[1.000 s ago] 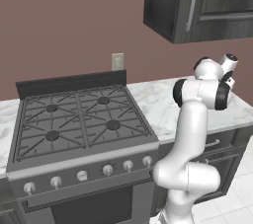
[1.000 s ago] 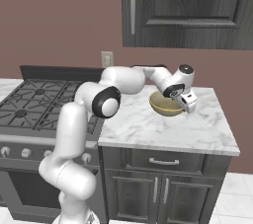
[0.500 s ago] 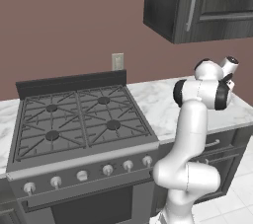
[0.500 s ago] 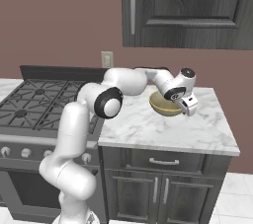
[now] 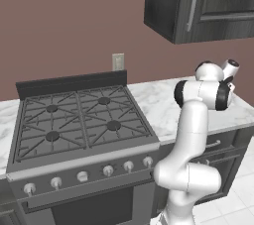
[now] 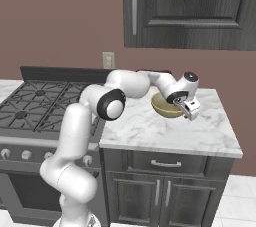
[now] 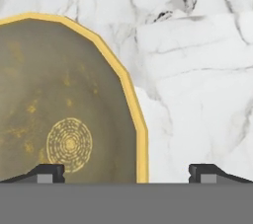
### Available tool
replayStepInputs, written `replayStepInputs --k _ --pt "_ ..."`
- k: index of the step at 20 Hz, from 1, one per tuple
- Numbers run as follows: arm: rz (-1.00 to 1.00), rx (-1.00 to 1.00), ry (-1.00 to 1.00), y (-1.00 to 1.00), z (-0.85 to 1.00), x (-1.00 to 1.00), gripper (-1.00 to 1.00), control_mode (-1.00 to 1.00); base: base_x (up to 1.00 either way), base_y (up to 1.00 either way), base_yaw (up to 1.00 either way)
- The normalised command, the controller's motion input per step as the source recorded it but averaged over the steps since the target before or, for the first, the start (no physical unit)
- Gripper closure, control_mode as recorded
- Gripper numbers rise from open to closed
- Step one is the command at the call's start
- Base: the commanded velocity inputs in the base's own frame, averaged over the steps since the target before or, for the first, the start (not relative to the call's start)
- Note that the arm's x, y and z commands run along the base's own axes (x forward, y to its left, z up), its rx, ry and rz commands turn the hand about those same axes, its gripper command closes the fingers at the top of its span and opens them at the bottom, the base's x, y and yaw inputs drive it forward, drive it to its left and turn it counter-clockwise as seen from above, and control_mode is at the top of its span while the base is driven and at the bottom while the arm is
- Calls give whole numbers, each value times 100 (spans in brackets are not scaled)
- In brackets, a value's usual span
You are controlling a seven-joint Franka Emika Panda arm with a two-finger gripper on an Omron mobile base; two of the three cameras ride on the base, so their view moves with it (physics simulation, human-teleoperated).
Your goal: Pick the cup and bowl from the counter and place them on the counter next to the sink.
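The bowl (image 6: 168, 105) sits on the counter (image 6: 170, 131), toward its back, to the right of the stove (image 6: 40, 108). The gripper (image 6: 187, 110) hangs just beside the bowl's right rim. In the hand view one fingertip (image 7: 47, 172) is over the bowl's (image 7: 59, 104) inside and the other is over bare counter (image 7: 197, 85). An outlet (image 6: 108, 60) is on the wall behind the stove.

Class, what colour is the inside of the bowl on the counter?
The bowl is golden-brown inside with a brighter yellow rim, clearest in the hand view.
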Motion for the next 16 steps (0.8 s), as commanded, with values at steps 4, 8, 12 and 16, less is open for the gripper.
replayStepInputs --k 4,8,12,16 --pt "0 0 0 0 -5 4 -100 -100 0 0 0" --pt "0 0 0 0 -7 4 -100 -100 0 0 0" --pt "0 0 0 0 -13 3 -100 -100 0 0 0" --pt "0 0 0 0 -14 0 -100 -100 0 0 0"
